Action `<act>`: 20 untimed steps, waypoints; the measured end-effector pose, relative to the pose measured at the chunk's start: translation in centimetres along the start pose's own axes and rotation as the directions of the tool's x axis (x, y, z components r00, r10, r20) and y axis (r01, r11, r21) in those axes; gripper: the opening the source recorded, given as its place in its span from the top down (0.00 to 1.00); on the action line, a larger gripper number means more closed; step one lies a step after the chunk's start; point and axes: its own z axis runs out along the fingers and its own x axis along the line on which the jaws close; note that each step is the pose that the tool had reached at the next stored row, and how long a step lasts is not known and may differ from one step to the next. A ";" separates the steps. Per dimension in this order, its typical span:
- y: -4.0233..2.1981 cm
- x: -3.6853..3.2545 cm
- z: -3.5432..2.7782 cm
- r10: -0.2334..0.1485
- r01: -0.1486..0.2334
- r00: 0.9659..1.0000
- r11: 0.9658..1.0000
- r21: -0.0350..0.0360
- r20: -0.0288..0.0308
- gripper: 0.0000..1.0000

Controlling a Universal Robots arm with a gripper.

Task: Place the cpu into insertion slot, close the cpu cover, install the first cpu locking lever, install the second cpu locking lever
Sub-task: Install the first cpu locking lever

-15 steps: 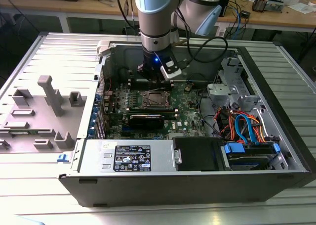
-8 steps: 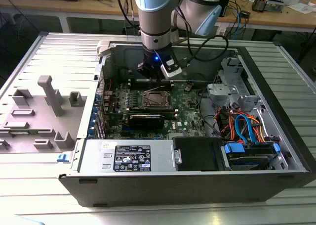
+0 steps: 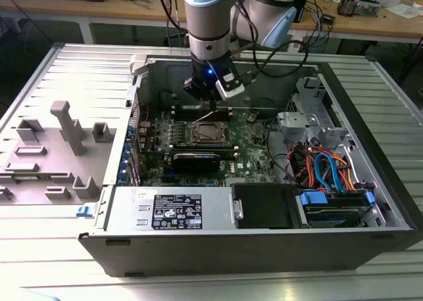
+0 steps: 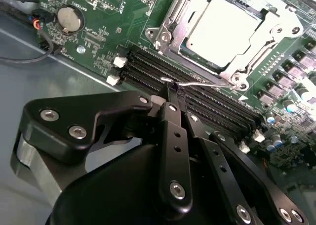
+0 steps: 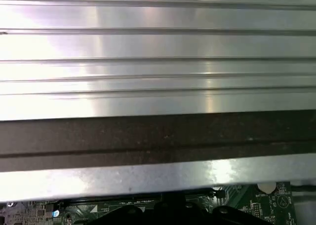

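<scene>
The arm [image 3: 210,23] comes straight down from above. Its gripper [image 4: 174,95] points downward, fingers [image 4: 171,126] pressed together at the tips.

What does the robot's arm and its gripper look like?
The arm is a silver-grey metal tube with pale blue joint caps, a small blue light glowing at its wrist and black cables trailing beside it. The gripper is matte black, built of angular linkage bars dotted with silver screw heads.
</scene>
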 end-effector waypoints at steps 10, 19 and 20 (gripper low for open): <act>-0.22 0.03 -1.48 0.000 0.000 1.000 1.000 -0.017 0.009 0.89; -1.15 0.53 -1.52 0.005 -0.003 1.000 0.998 -0.067 0.024 0.89; -1.20 0.61 -1.26 0.004 -0.003 1.000 0.998 -0.067 0.024 0.89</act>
